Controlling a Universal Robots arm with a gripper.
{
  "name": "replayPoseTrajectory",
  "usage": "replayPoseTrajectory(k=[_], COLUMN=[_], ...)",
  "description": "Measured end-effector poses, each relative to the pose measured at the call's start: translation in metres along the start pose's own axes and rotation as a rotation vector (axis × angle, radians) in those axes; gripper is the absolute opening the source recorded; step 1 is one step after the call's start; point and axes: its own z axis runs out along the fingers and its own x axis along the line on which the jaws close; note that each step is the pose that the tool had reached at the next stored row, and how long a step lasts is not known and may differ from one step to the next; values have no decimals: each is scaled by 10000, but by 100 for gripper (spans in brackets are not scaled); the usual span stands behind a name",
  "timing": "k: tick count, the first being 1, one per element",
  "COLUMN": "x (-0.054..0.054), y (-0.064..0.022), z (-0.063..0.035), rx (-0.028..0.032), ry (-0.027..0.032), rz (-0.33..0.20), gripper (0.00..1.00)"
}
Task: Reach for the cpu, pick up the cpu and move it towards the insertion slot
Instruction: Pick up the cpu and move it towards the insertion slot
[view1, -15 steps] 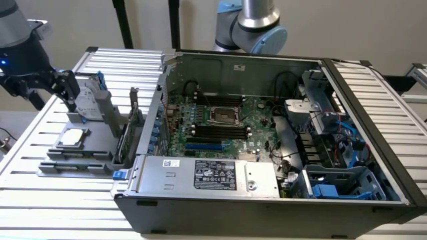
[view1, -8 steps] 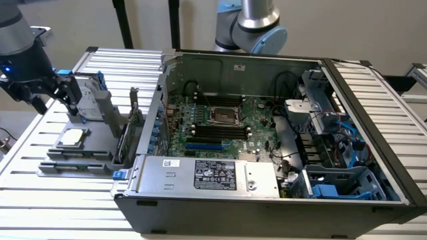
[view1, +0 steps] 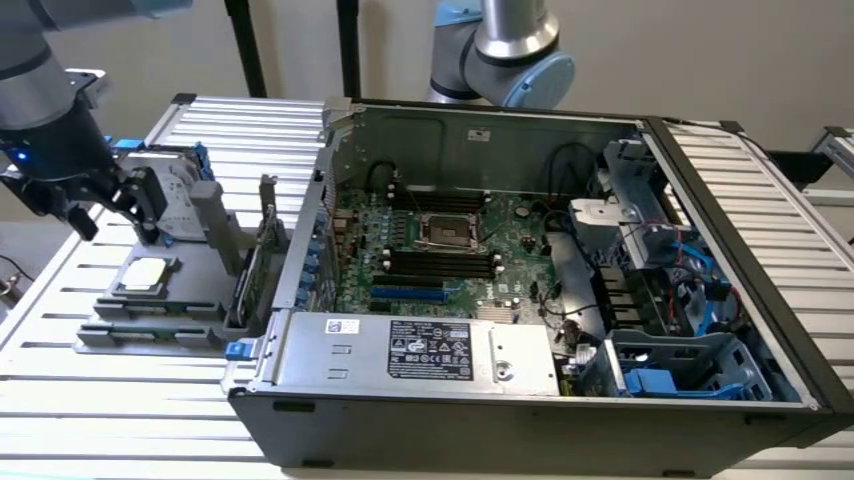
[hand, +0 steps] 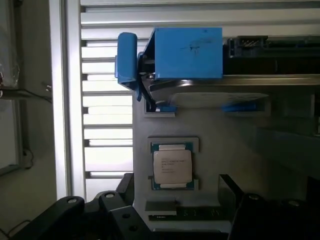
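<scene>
The cpu (view1: 144, 272) lies flat in a square recess of a grey holder (view1: 180, 318) on the slatted table, at the exterior view's left. It is a small silver square with a green rim. My gripper (view1: 112, 222) hangs above and a little behind it, open, with nothing between its black fingers. In the wrist view the cpu (hand: 172, 166) sits just ahead of the gripper (hand: 177, 200), between the lines of the two fingers (hand: 127, 186). The insertion slot (view1: 447, 232), a metal-framed socket, sits on the green motherboard inside the open computer case.
A silver hard drive with blue rails (view1: 180, 195) stands on the holder right behind the gripper; its blue rail (hand: 187, 52) shows beyond the cpu. A card (view1: 260, 250) stands upright between holder and case wall (view1: 300, 260). A second arm (view1: 501, 50) rises behind the case.
</scene>
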Motion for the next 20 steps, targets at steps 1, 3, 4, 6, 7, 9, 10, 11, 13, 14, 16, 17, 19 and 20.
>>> replayPoseTrajectory(k=[1,3,4,6,7,9,10,11,13,14,16,17,19,20], x=[-1,-2,-2,-2,-2,-3,-4,-5,-8,-11,-17,-19,-21,-21], y=[-11,-33,-43,-62,-71,-87,-94,-99,-105,-107,-110,-111,-112,-113], z=[18,54,72,107,124,160,180,197,233,251,288,306,342,360], rx=[-2,-2,-2,-1,-1,-2,-4,-5,-9,-12,-15,-16,-17,-16], ry=[-2,-2,-2,0,0,-3,-4,-3,-2,-3,-2,-2,-3,-1], rz=[2,5,7,10,12,15,16,18,20,21,21,21,21,21], gripper=[77,77,77,77,77,77,77,77,77,77,77,77,77,77])
